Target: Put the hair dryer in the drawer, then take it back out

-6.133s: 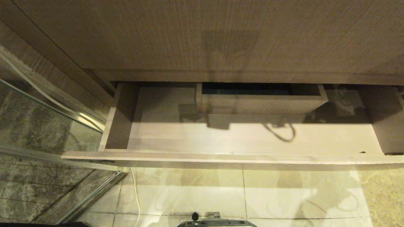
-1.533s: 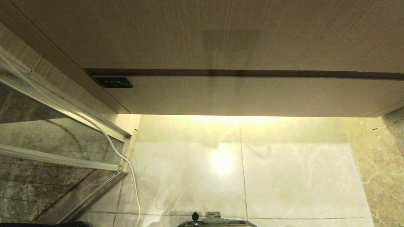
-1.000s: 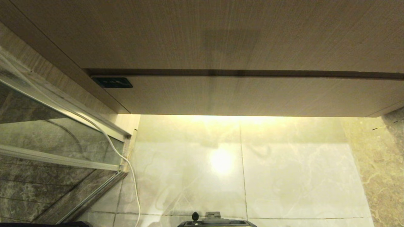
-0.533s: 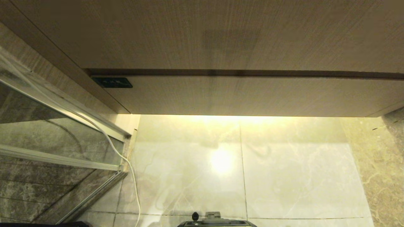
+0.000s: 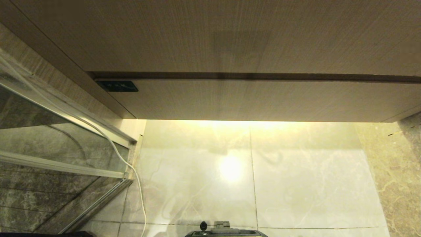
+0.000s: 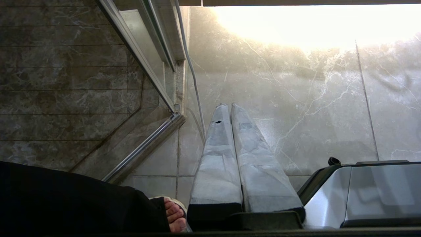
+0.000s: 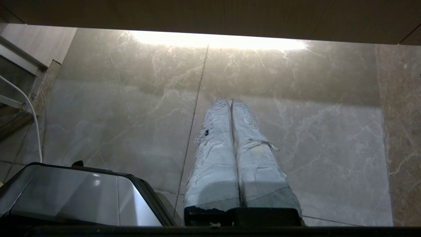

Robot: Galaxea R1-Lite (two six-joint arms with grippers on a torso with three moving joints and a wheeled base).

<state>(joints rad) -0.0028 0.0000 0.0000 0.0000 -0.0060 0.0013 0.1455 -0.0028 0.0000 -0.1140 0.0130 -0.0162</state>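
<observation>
The drawer (image 5: 263, 100) is pushed in, and only its plain light-brown wood-grain front shows, under the broad wooden panel above it. The hair dryer is out of view. Neither arm appears in the head view. My left gripper (image 6: 229, 105) hangs over the marble floor beside the shower door frame, shut, with nothing between its taped fingers (image 6: 217, 151). My right gripper (image 7: 229, 100) hangs over the floor tiles in front of the drawer, also shut and empty.
A glass shower door with a metal frame (image 5: 65, 164) stands at the left. A white cable (image 5: 131, 171) runs down along it. My own base (image 5: 225, 233) shows at the bottom edge. A person's sandalled foot (image 6: 174, 217) and dark trouser leg stand close to my left side.
Six seconds ago the drawer stood pulled out and empty; it is now pushed in flush. Over the last second and a half nothing has moved.
</observation>
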